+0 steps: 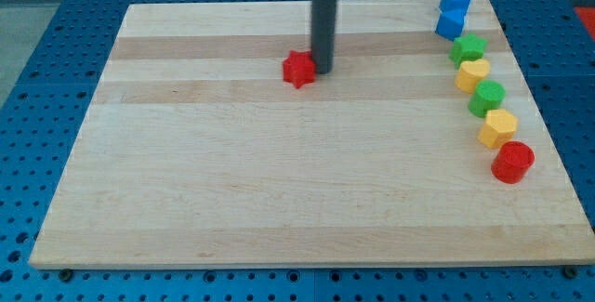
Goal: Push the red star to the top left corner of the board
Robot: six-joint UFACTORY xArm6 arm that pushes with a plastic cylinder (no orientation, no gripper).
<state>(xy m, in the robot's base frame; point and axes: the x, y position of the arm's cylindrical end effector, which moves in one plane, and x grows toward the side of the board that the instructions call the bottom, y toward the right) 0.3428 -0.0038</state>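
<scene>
With my tip (323, 68) set against the right side of the red star (298, 69), upper middle of the board (279, 200): no jaws to judge, just a rod; risk of star spinning off an off-centre leftward shove.

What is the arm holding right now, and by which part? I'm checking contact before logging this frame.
Nothing is held. My tip only rests against the right side of the red star.
</scene>
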